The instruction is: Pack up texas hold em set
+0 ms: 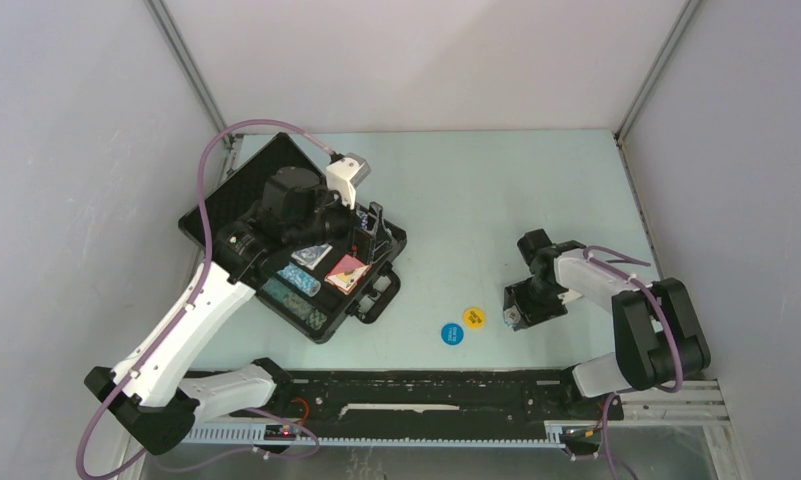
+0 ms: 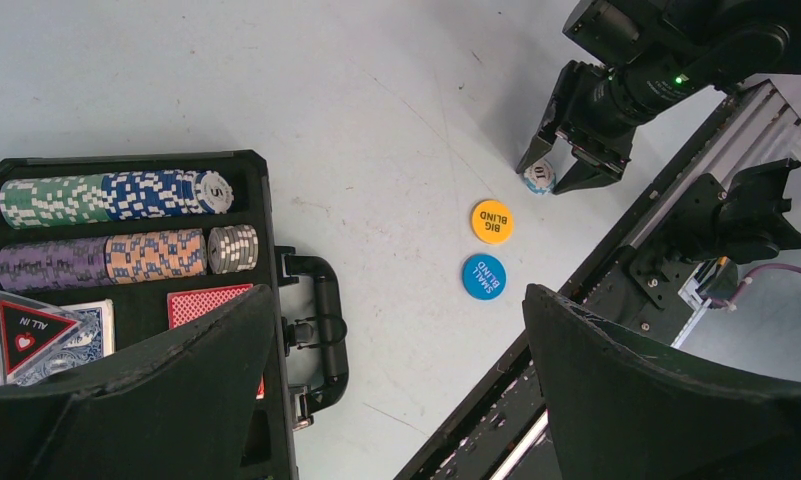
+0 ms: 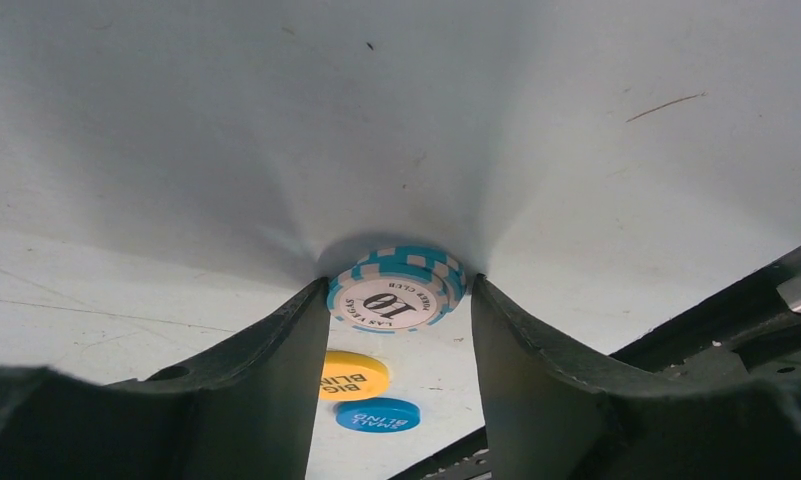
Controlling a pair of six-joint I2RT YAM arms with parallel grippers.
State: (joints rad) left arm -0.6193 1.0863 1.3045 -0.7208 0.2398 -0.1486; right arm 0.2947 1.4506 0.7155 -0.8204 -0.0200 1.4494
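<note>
The right claw [image 3: 396,288] is lowered to the worktop [image 2: 326,100] with its two fingers set either side of a small stack of light-blue-and-white "10" chips [image 3: 396,302], which lies flat between the tips. The fingers stand very near the stack's edges, but from this low angle it cannot be told whether they already press on it or merely bracket it. That straddling pose suits a pinch across the stack's width, probably so the chips lift together rather than scatter. Just beside this claw, on its side toward the case, lie the yellow Big Blind disc [image 2: 492,221] and the blue Small Blind disc [image 2: 484,276], flat, close together and not yet packed. The left claw [image 2: 396,300] hangs with its fingers spread wide and nothing between them. Below it and off to one side sits the open black case [image 2: 136,162], holding several rows of chips [image 2: 116,195], the red deck [image 2: 211,303], the blue deck [image 2: 86,335] and the All In marker [image 2: 26,335]. It seems to be waiting there, well apart from the right claw.
</note>
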